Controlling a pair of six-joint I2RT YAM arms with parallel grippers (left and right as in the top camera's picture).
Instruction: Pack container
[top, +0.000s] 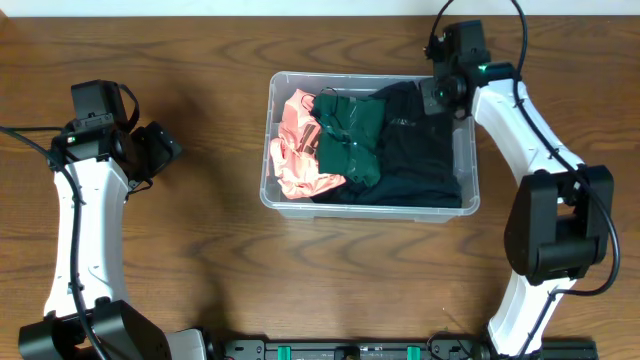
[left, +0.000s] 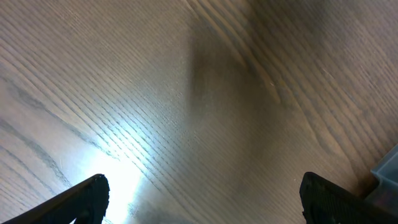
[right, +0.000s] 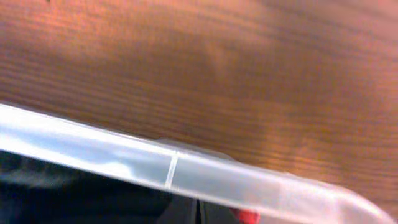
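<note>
The clear plastic container (top: 467, 150) stands at the middle of the table. It holds a pink garment (top: 298, 150), a dark green garment (top: 348, 140) and a black garment (top: 420, 150). My right gripper (top: 440, 92) is at the bin's far right corner, over the black garment. In the right wrist view the bin's rim (right: 186, 168) crosses the frame, and two dark fingers (right: 199, 213) meet at a seam below it, against black cloth. My left gripper (top: 165, 148) is open and empty over bare wood left of the bin; its fingertips (left: 202, 196) are wide apart.
The wooden table (top: 200, 260) surrounds the bin. A corner of the bin (left: 388, 171) shows at the right edge of the left wrist view. The arm bases and a black rail (top: 340, 350) lie along the front edge.
</note>
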